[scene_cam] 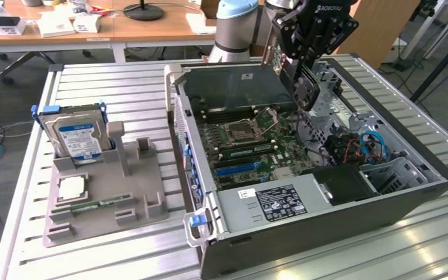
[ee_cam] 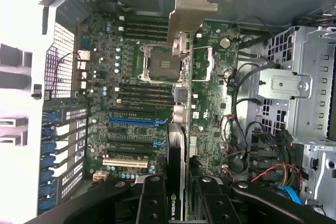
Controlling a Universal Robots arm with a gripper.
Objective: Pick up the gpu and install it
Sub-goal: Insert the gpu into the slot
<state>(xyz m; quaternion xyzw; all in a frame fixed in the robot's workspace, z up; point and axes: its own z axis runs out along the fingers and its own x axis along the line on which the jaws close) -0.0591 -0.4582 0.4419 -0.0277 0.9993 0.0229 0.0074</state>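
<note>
In the upper right of the exterior view, the gripper [scene_cam: 308,58] is clamped on the gpu [scene_cam: 308,88]. It holds the card on edge, clear above the motherboard [scene_cam: 247,137] inside the open case [scene_cam: 349,227]. In the wrist view, the card's metal bracket [ee_cam: 190,9] points away from the gripper. At centre left, a hard drive [scene_cam: 76,133] stands in a grey rack [scene_cam: 130,192] on the counter [scene_cam: 100,81].

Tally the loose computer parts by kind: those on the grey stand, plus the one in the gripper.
Hard drive: 1
Processor chip: 1
Memory stick: 1
gpu, clamped in the gripper: 1
Total: 4
</note>
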